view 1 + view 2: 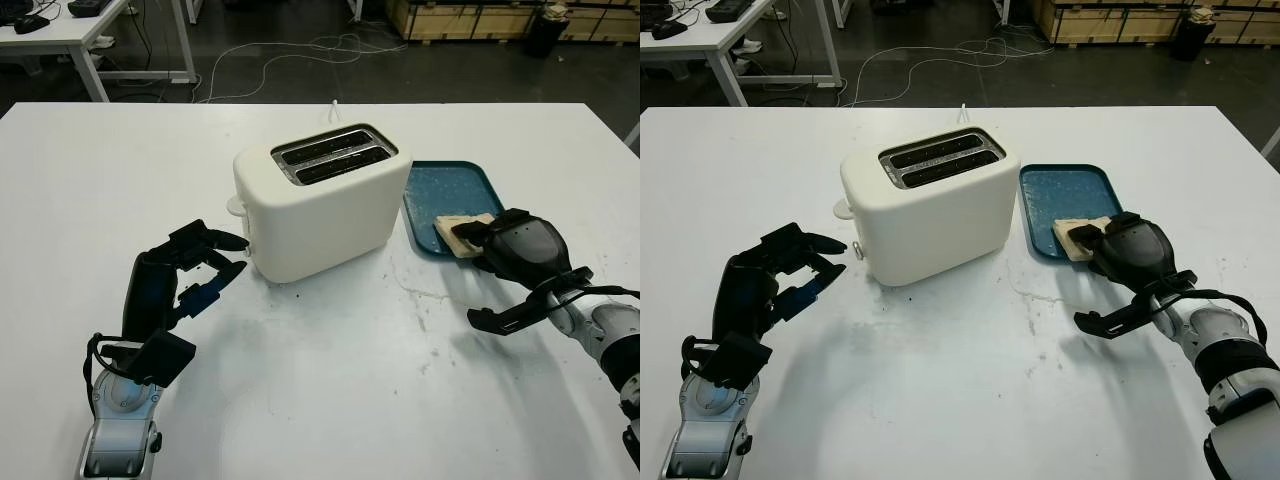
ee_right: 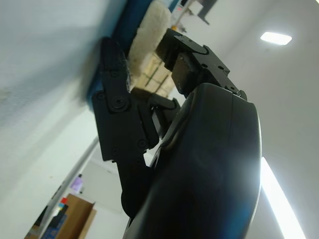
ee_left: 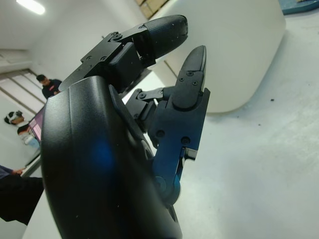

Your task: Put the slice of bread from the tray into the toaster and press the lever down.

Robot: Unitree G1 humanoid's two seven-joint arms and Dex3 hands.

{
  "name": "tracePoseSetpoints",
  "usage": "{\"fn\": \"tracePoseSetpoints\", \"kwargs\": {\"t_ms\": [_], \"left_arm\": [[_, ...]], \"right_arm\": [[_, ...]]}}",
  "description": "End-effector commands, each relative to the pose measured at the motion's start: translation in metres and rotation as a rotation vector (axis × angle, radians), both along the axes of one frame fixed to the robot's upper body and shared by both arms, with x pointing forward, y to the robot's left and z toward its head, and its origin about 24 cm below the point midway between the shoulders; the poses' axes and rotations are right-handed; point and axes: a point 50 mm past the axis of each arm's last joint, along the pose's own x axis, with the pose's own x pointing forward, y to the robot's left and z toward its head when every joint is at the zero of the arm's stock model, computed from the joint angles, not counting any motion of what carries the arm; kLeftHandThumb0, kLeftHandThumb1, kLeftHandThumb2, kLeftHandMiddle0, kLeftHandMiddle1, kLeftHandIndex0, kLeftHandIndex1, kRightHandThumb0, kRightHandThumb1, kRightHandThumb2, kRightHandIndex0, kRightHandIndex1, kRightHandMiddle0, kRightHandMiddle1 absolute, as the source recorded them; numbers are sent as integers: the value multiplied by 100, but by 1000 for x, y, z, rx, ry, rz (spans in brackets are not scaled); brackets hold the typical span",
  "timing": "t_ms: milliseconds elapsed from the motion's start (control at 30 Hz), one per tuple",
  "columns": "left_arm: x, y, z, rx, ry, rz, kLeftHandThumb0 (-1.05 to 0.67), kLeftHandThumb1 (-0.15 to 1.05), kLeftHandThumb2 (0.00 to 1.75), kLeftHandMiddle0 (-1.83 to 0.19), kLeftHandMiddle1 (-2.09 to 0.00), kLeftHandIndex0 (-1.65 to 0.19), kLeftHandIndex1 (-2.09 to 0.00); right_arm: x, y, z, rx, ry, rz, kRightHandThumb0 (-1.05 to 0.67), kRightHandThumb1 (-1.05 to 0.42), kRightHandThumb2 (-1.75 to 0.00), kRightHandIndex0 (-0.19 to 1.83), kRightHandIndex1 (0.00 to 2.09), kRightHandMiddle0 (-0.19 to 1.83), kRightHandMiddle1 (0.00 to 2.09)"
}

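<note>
A white two-slot toaster (image 1: 320, 210) stands mid-table with both slots empty, and its lever (image 1: 857, 250) sticks out of the left end face. To its right lies a blue tray (image 1: 450, 185). A slice of bread (image 1: 462, 225) sits at the tray's near edge. My right hand (image 1: 474, 238) is at that edge, its fingers closing around the slice; in the right wrist view the bread (image 2: 147, 35) sits between the thumb and the other fingers. My left hand (image 1: 215, 262) is nearly closed just left of the toaster, close to the lever end, touching nothing.
The toaster's white cable (image 1: 333, 108) runs off the table's far edge. The white table (image 1: 330, 380) has free room in front of the toaster. Desks and crates stand on the floor beyond. A person (image 3: 47, 84) appears far off in the left wrist view.
</note>
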Motion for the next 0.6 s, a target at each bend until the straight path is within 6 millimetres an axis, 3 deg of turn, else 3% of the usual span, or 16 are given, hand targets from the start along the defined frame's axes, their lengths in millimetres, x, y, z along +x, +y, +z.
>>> {"fn": "tracePoseSetpoints", "kwargs": {"t_ms": [0,233,567], "left_arm": [[-1,-1,1,-8,-9,-7,-26,92,3,-73,-124,-74,-91],[-1,-1,1,2,-11,-5,-25,92,4,-73,-124,-74,-90],[0,-1,-1,-7,-2,-9,-24,92,3,-72,-124,-73,-90]], "right_arm": [[0,1,-5,-27,18,-8,-57,-92,-44,73,174,49,172],[-1,2,-3,-52,-54,25,-58,-92,-59,80,175,46,175],[1,2,9,-15,-174,54,-53,-92,-62,78,175,43,175]]}}
